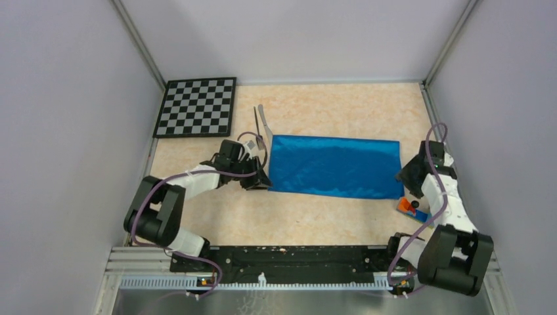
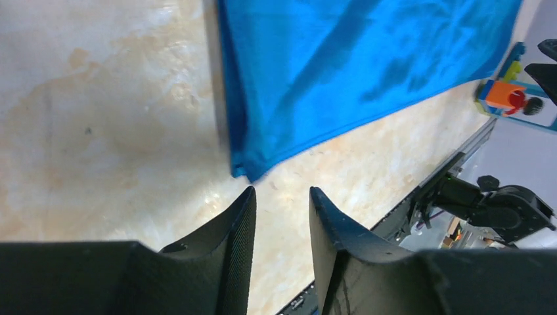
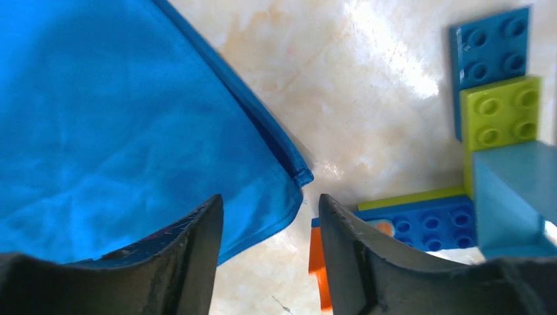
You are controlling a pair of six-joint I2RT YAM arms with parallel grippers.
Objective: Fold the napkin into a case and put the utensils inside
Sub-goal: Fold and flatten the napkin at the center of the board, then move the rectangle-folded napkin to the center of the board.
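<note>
Left arm (image 1: 197, 177) bends low at napkin's (image 1: 335, 165) near-left corner, right arm (image 1: 441, 197) at near-right corner. Both jaws apart, holding nothing; table (image 1: 328, 226) room along the near edge.

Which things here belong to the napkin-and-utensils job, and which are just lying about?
Job: bright blue cloth napkin; thin dark fork; pale grey knife.
Lying about: black-and-white checkerboard; coloured plastic toy bricks.

Plain bright blue napkin (image 1: 335, 165), black-and-white checkerboard (image 1: 196, 106), mottled beige tabletop (image 1: 328, 108), and blue, lime and orange toy bricks (image 3: 502, 115).
</note>
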